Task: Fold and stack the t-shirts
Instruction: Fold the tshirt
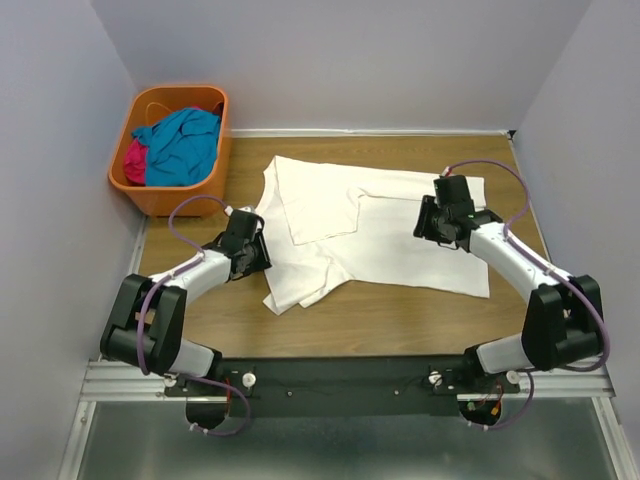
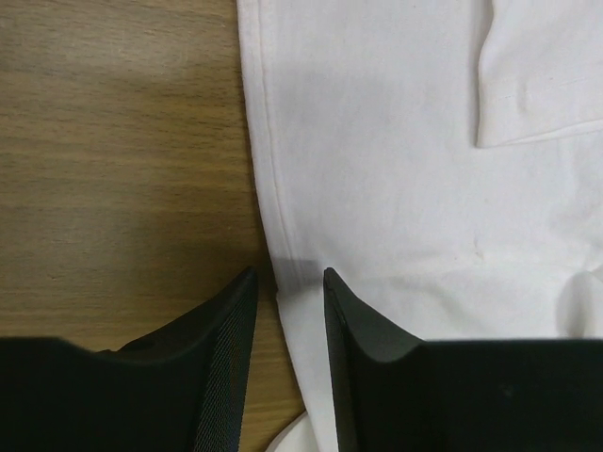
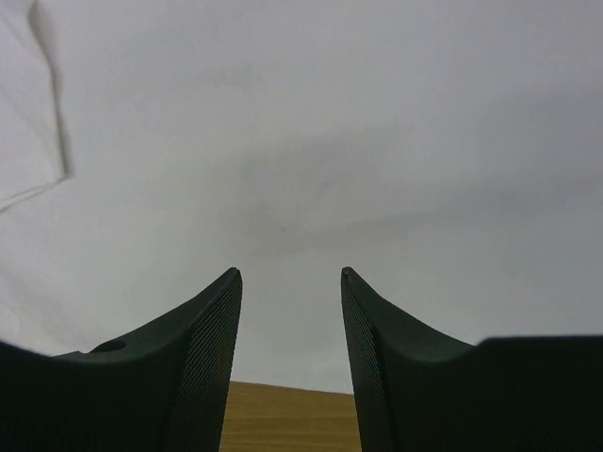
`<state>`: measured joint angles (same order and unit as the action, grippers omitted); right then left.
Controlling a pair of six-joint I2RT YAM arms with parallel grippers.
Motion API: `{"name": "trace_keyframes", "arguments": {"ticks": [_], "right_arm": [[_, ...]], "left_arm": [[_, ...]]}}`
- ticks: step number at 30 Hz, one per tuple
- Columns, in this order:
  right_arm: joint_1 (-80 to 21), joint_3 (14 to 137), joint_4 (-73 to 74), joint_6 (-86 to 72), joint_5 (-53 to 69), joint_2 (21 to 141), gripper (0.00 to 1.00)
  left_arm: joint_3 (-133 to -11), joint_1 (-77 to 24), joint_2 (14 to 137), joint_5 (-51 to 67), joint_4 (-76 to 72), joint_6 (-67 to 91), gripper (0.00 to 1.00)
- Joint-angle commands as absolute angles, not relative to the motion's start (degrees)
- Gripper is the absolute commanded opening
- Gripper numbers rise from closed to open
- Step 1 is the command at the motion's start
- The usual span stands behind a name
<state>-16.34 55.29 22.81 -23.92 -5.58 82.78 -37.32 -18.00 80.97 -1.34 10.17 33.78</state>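
Note:
A white t-shirt (image 1: 400, 240) lies partly folded across the wooden table (image 1: 380, 320), with one flap turned over its left half. My left gripper (image 1: 262, 250) is low at the shirt's left hem. In the left wrist view its jaws (image 2: 287, 275) stand apart astride the hem of the shirt (image 2: 396, 169), cloth and bare wood both showing in the gap. My right gripper (image 1: 428, 222) hovers open over the shirt's right half, with only white cloth (image 3: 301, 141) beyond its tips (image 3: 290, 273). A teal-blue t-shirt (image 1: 185, 145) and a magenta t-shirt (image 1: 135, 160) sit bunched in a basket.
The orange basket (image 1: 165, 200) stands at the table's far left corner, against the left wall. Walls close in the table on the left, back and right. Bare wood (image 2: 113, 141) lies left of the shirt and along the near edge.

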Motion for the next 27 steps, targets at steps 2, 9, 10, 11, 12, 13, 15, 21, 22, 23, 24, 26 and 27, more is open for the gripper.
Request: {"name": "trace_keyframes", "arguments": {"ticks": [2, 9, 10, 11, 12, 13, 15, 21, 22, 23, 24, 26, 27], "right_arm": [[-13.8, 52.65, 30.66, -23.99, -12.74, 77.79, 0.54], [-4.77, 49.75, 36.47, -26.89, -13.64, 74.53, 0.59], [-3.44, 49.49, 36.65, -27.24, -11.71, 74.44, 0.59], [-2.04, 49.22, 37.09, -27.25, -10.73, 75.14, 0.59], [-0.28, 49.04, 37.35, -27.33, -9.07, 75.49, 0.59], [2.09, 48.69, 37.53, -27.07, -8.27, 75.85, 0.59], [6.31, 47.47, 37.97, -27.07, -6.6, 76.46, 0.59], [17.73, 43.87, 38.58, -27.86, -3.07, 74.8, 0.6], [18.8, 43.51, 38.76, -27.51, -3.16, 74.88, 0.6], [19.85, 43.16, 39.46, -27.42, -3.51, 74.88, 0.6], [20.04, 42.63, 39.46, -27.6, -3.52, 75.06, 0.6], [20.21, 42.19, 39.46, -27.86, -3.43, 75.5, 0.6], [20.56, 42.01, 39.46, -27.95, -3.51, 75.85, 0.6]], "left_arm": [[-38.76, -17.93, 82.26, -3.34, 9.84, 31.99, 0.41], [-37.62, -18.02, 81.65, -2.37, 10.55, 31.38, 0.38], [-37.62, -18.02, 81.74, -2.29, 10.37, 31.29, 0.38], [-37.7, -18.02, 82.0, -2.02, 10.46, 30.77, 0.38], [-37.88, -18.02, 82.44, -1.85, 10.55, 30.59, 0.38], [-38.05, -18.02, 82.62, -1.5, 10.63, 30.41, 0.38], [-38.15, -18.02, 82.97, -1.41, 10.81, 29.97, 0.38], [-37.71, -18.02, 82.45, -0.35, 11.6, 29.88, 0.22], [-37.62, -18.02, 82.27, -0.26, 11.51, 29.8, 0.19], [-37.62, -18.02, 82.27, -0.26, 11.43, 29.71, 0.18], [-37.53, -18.02, 82.18, -0.26, 11.34, 29.62, 0.14], [-37.53, -17.93, 82.18, 1.58, 11.08, 29.45, 0.1], [-37.53, -18.02, 82.18, 1.67, 10.9, 29.44, 0.04]]}}
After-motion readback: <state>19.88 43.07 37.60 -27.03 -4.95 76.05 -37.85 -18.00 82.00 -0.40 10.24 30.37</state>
